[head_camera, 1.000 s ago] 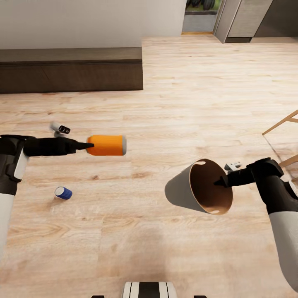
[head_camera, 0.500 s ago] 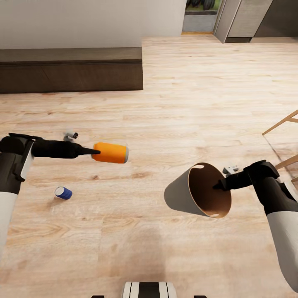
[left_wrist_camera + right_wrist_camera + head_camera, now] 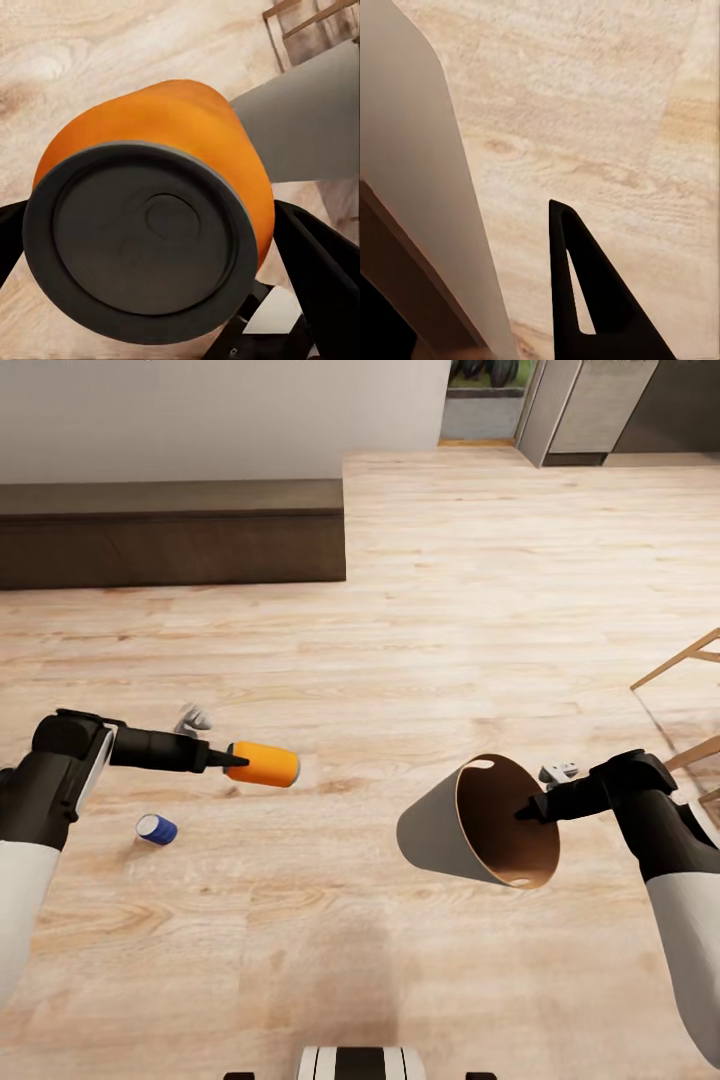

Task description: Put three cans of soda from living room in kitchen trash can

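Note:
My left gripper (image 3: 236, 760) is shut on an orange can of soda (image 3: 264, 765), held sideways above the floor. In the left wrist view the can's (image 3: 180, 135) dark end faces the camera, with a black finger (image 3: 324, 271) on either side. A dark blue can of soda (image 3: 156, 828) lies on the floor below my left arm. My right gripper (image 3: 530, 810) is shut on the rim of the tash can (image 3: 440, 825), which hangs tilted, its brown inside facing right. The right wrist view has its pale wall (image 3: 420, 187) beside one finger (image 3: 585, 300).
A long low dark-brown bench (image 3: 170, 530) runs along the wall at the back left. Wooden chair legs (image 3: 680, 660) stand at the right edge. Grey kitchen cabinet fronts (image 3: 600, 405) lie far back right, across open wood floor.
My left arm has lowered the orange can and drawn it nearer to me. The tash can in my right gripper has barely shifted.

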